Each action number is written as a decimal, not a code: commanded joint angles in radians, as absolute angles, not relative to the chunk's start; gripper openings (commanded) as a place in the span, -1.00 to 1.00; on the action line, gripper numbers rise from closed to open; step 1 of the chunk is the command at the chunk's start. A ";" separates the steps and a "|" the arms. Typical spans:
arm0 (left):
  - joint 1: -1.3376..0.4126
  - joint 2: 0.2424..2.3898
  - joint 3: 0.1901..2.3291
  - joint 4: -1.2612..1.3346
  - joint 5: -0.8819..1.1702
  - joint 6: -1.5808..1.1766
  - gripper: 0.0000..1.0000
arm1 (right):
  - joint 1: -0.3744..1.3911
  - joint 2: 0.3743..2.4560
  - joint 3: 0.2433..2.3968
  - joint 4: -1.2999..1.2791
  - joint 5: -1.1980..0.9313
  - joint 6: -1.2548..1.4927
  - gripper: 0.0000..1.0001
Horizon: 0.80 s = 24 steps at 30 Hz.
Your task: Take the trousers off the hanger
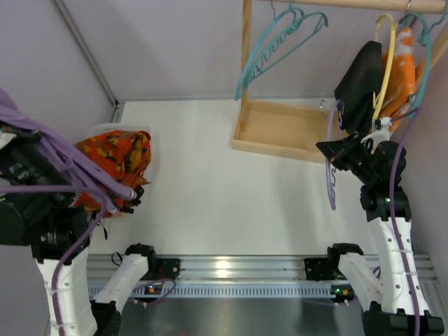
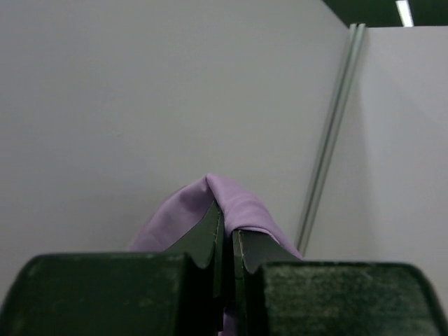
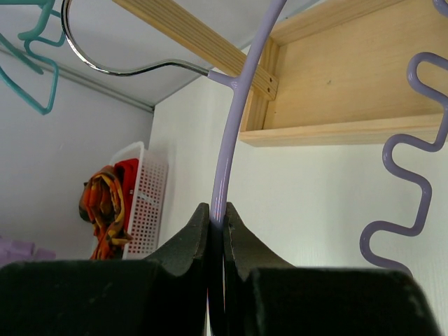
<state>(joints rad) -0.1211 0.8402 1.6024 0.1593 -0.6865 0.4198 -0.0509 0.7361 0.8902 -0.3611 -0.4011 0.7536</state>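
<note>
At the table's left edge, above the basket (image 1: 106, 128), the left end effector (image 2: 227, 225) is clamped on a fold of the trousers (image 2: 234, 198), held in the air. Near the right edge, well apart from them, the right end effector (image 3: 217, 213) pinches the bare hanger (image 3: 233, 126) before the rack (image 1: 280, 129).

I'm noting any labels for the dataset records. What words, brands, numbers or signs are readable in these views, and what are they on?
None: no text can be read in any view.
The trousers, the hanger, the white basket and the wooden rack show no print.
The orange garment carries only a pattern, no letters.
</note>
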 commanded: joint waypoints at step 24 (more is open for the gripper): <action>0.337 0.656 1.163 0.081 -0.695 0.163 -1.00 | -0.025 0.793 0.927 -0.235 -0.442 0.742 -1.00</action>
<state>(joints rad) 0.3298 0.5529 1.1187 -0.0189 -0.7483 0.2249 -0.0345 0.7975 0.8902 -0.3359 -0.4294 0.7521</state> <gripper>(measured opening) 0.054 0.059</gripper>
